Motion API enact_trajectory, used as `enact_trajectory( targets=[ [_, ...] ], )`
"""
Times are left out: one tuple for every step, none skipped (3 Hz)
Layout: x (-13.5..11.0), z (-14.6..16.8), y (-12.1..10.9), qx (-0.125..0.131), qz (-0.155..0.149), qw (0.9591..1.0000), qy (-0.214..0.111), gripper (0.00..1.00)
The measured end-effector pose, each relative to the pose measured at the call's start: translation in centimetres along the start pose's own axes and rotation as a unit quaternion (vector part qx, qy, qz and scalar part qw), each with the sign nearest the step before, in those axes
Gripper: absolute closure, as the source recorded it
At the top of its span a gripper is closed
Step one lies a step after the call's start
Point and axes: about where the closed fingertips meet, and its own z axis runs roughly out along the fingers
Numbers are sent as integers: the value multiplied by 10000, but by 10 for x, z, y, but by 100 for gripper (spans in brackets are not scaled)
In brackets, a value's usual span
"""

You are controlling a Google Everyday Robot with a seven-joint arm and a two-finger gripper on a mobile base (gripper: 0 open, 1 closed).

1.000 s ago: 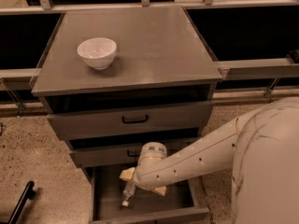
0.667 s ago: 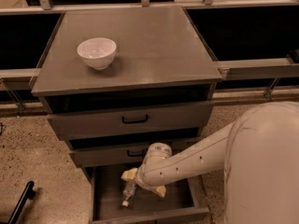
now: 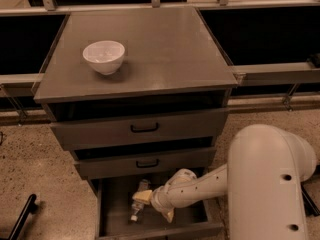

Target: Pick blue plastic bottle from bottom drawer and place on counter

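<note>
Though low inside the bottom drawer (image 3: 112, 219), stands spread rather than pressed together: tool (image 3: 155, 206) with one pale pad (image 3: 141, 196) over the blue plastic bottle (image 3: 135, 209) and the other off to the right, clear of it. Puts the bottle at the tool's left side, touching or just under that left pad; cannot tell which. Comes in from the right on a white arm (image 3: 200, 184), across the drawer's right half.

Hangs pulled out below the front edge of the bench (image 3: 165, 54), deepest of three; holds the bottle and the end of the arm. Sit pushed in above it, two shallower drawers (image 3: 100, 131), each with a black handle. Carries a white bowl (image 3: 103, 56) on the bench, near the left edge, about midway between the back and front corners, upright, mouth up.

Lies flat on the drawer floor, long axis running roughly away from the bench's front edge, leaning a little leftward at the near end. Points its small pale end toward the drawer's front wall, its wider end back under the bench.
</note>
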Motion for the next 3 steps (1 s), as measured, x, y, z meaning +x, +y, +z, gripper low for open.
enact_trajectory(
  targets=[
    [0,0,0,0,0,10000,0,0],
    [22,26,-3,47,-50,9999,102,0],
    [45,64,-6,48,-209,9996,191,0]
  ],
)
